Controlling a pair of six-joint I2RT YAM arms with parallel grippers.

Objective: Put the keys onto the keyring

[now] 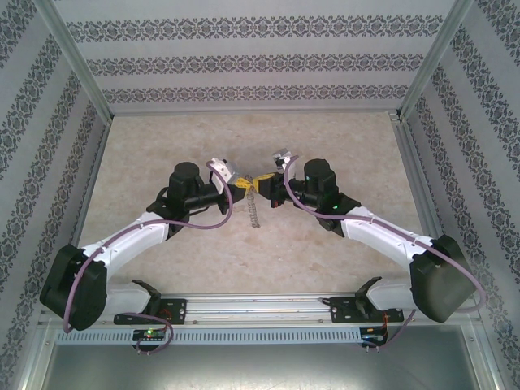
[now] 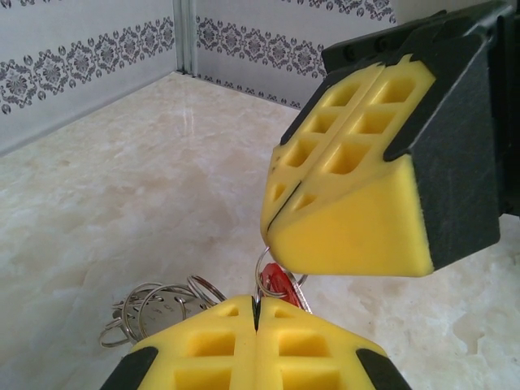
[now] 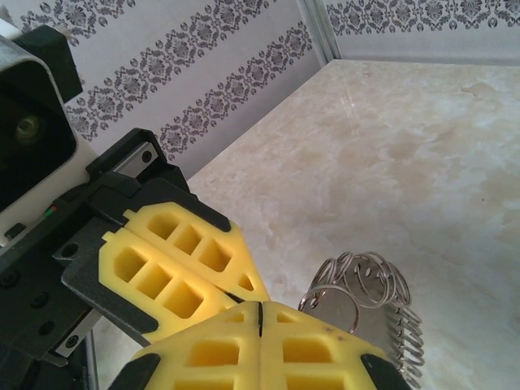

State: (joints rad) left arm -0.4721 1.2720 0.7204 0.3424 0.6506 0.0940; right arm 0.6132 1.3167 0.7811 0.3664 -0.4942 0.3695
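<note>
Basically both hands meet tip to tip over the middle of the table (image 1: 341,138). L wrist view: left hand (image 2: 256,318) at bottom of frame, yellow pads pressed flat together, no gap, so closed. Right hand (image 2: 270,234) sits at upper right, tilted down, pads also shut tight, its tip just above the left's.

Btwn the two tips is the key (image 2: 279,284): tiny, red head, sitting inside a thin silver loop. Loop touches the right hand's tip at its top and runs down to the seam of the left hand's pads. Can't tell which hand actually pinches it, or if both do.

Keyring (image 2: 158,313) is a bunch of overlapping silver rings, just left of the left hand's tip and right beside the key. R wrist view: same rings sit just right of the right hand's pads, w/ a coiled chain (image 3: 404,341) trailing down from them. Can't tell if the bunch rests on the table or hangs.

Top view: chain shows as a short grey strip just below where the hands meet, pointing toward the arm bases. Patterned wall (image 1: 244,65) stands round the table on three sides.
</note>
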